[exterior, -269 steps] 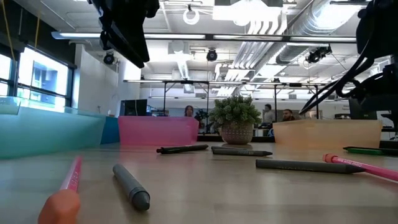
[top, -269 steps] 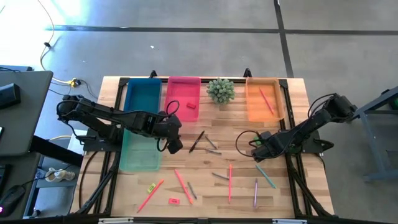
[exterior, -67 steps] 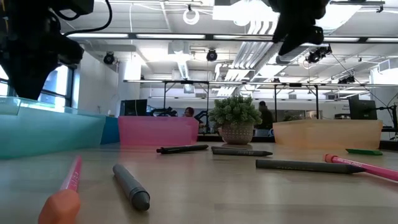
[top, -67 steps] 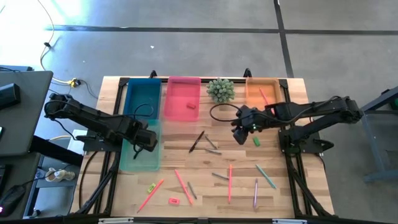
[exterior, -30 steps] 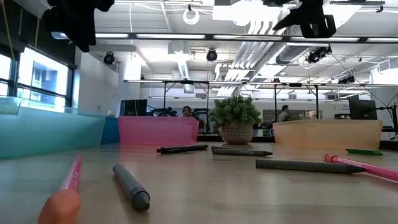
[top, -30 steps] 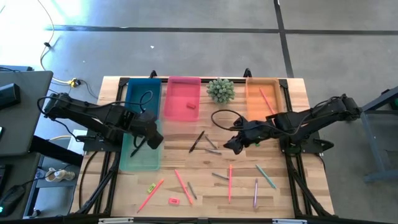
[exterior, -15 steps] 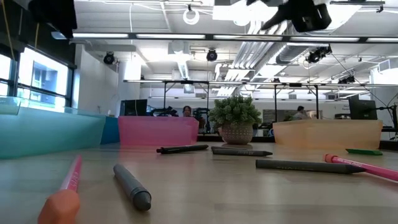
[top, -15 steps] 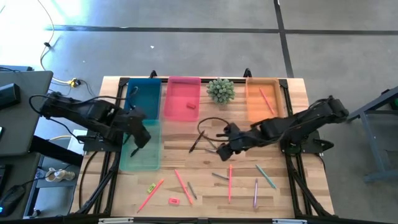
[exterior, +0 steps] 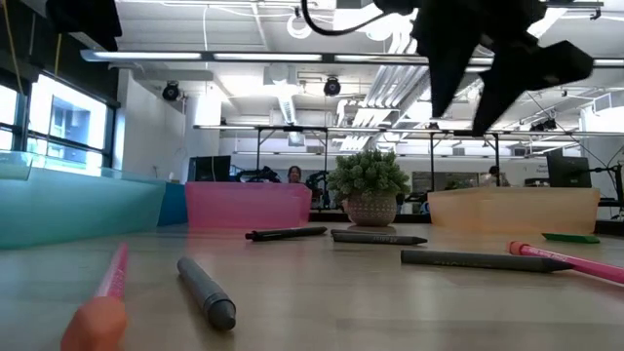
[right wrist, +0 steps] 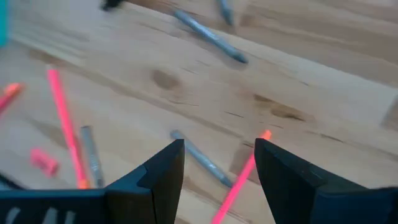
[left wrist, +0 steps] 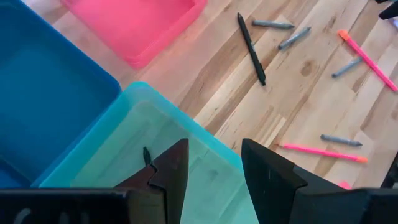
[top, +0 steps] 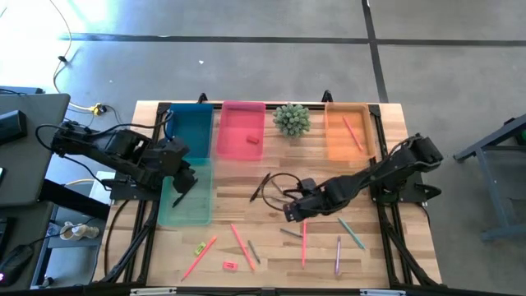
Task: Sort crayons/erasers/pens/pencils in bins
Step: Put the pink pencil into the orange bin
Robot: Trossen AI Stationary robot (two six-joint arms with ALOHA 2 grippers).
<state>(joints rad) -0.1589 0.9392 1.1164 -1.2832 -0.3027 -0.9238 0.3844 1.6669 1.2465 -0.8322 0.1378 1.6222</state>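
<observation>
My left gripper (left wrist: 214,171) hangs open above the pale teal bin (top: 197,215). A short dark stick (top: 177,200) lies on that bin's floor, clear of the fingers. My right gripper (right wrist: 217,177) is open and points down over the middle of the table (top: 394,148). It hovers above a grey stick (right wrist: 200,159) and the tip of a pink pencil (right wrist: 239,182). More pencils (top: 241,245), a yellow eraser (top: 200,247) and a red eraser (top: 230,265) lie flat near the front edge. Another red eraser (top: 252,140) sits in the pink bin (top: 242,123).
The blue bin (top: 189,127), a spiky green plant (top: 291,119) and the orange bin (top: 345,144) holding a pink pencil (top: 352,131) line the far edge. A dark pen (top: 260,187) and grey sticks (top: 281,200) lie mid-table. A purple pencil (top: 338,253) and a green one (top: 351,233) lie front right.
My right gripper has swung from the table's right half toward its middle and near edge. It has risen higher and rolled its wrist, and stays open. My left gripper has drawn back toward the left edge and risen a little above the teal bin.
</observation>
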